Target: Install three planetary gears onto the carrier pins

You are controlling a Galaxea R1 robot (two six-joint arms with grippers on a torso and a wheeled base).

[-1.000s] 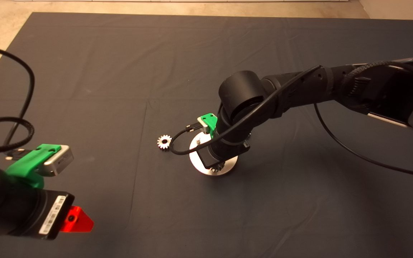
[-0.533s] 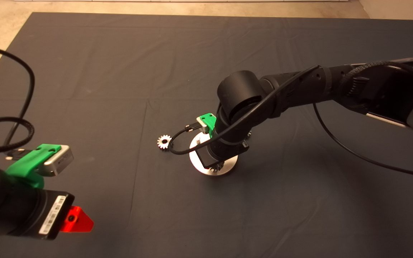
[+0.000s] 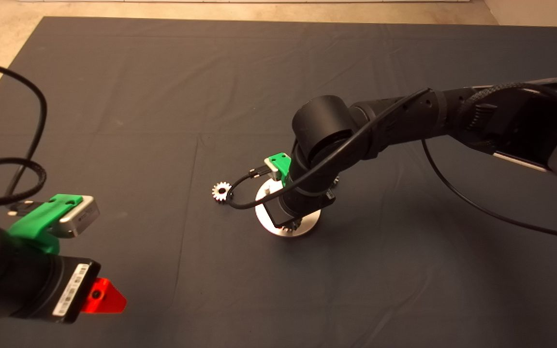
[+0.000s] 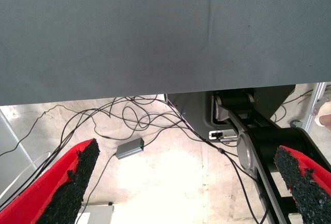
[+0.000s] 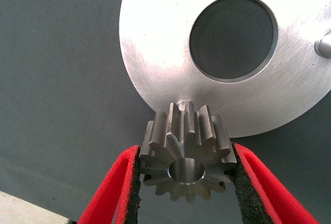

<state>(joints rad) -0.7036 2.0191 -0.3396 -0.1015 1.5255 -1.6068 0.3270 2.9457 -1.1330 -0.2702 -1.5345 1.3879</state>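
The left gripper (image 3: 99, 296), parked at the mat's near left, carries a white barcode label (image 3: 68, 290) whose print is too small to read; its left wrist view shows red fingers (image 4: 67, 182) spread apart over floor cables. Only the right wrist view shows the right gripper (image 5: 187, 175) clamping a small shiny steel toothed gear (image 5: 187, 162) above a thin metal pin (image 5: 182, 101) at the flat white round disc's (image 5: 155, 53) rim. Another steel gear (image 3: 221, 191) lies on the dark mat (image 3: 114, 96) just left of the disc.
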